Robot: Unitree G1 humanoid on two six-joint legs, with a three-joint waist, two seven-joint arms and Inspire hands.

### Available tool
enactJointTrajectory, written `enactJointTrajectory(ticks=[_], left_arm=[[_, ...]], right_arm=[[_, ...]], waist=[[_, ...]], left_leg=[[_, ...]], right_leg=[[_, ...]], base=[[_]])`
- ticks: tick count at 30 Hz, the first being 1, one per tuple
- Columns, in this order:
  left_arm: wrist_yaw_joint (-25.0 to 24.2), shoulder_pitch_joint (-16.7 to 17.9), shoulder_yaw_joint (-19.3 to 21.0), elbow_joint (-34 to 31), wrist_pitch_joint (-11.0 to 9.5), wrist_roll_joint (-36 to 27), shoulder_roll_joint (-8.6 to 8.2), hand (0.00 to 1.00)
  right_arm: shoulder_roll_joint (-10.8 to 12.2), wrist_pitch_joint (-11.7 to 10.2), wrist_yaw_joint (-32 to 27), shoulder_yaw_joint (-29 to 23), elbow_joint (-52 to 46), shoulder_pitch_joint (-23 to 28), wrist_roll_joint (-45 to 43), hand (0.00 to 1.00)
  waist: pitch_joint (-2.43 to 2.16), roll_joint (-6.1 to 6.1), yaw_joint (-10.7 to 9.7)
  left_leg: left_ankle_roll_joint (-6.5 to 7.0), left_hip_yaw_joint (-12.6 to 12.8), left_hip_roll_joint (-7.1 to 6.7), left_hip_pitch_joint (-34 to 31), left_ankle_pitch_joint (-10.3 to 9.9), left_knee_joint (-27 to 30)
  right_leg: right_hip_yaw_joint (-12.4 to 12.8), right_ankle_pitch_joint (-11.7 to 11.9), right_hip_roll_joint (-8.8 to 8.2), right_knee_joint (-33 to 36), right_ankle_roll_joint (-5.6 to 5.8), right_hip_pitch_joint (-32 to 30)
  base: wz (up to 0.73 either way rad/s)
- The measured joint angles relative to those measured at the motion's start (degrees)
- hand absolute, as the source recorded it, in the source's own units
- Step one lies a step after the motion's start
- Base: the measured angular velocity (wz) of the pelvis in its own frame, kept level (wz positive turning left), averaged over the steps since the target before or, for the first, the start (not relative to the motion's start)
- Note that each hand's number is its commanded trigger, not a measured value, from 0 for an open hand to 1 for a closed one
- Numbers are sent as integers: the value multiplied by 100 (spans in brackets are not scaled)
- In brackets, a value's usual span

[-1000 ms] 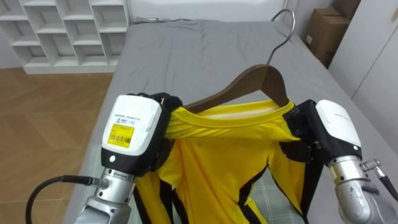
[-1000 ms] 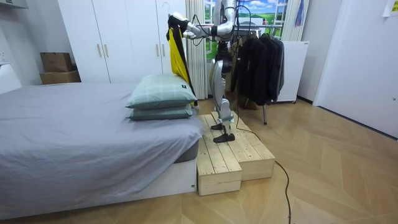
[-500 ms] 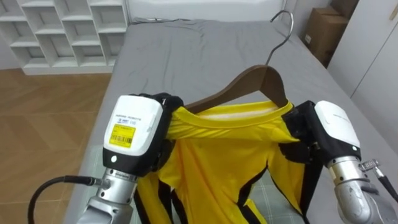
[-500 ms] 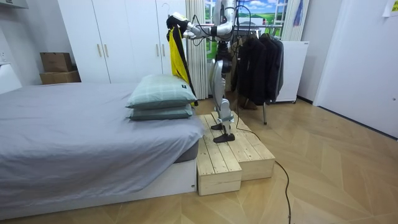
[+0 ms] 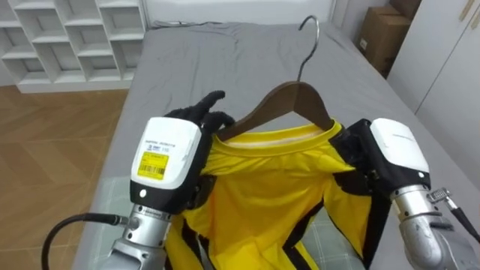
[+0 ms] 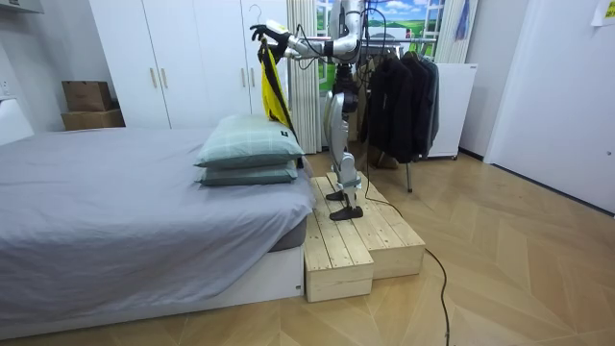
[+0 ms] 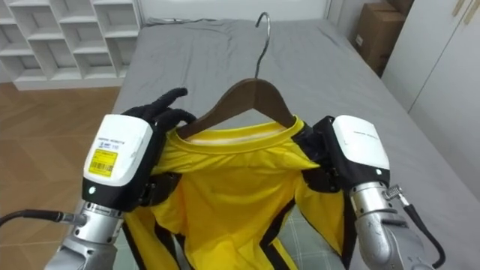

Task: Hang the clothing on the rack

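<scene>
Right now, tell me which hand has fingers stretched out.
The left hand: its fingers reach straight past the hanger; the right hand grips the yellow shirt.

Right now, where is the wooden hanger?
It is at the centre of the left eye view. The wooden hanger rises out of the yellow shirt's collar, between the left hand and the right hand, with its hook up over the grey bed.
</scene>
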Motion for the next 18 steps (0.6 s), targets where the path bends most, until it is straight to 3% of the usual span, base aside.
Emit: enactJointTrajectory(ticks=[8,12,18], left_arm=[[-2,2,-56,19,-55,-921,-126,0],[-9,5,-47,19,-55,-1179,-154,0],[-9,8,9,19,-56,-1182,-129,0]], right_arm=[[59,123,-4,2,34,149,-182,100],[59,131,-117,0,34,150,-177,100],[56,121,-307,-56,35,150,-62,100]], waist=[[-4,-24,17],[-13,-90,40],[-19,-94,38]], left_leg=[[0,62,6,210,1,-123],[-4,158,22,231,3,-135],[-4,166,21,244,3,-127]], right_leg=[[99,0,8,16,1,115],[133,0,17,15,1,103],[145,1,12,14,1,106]], base=[[-5],[-8],[-2]])
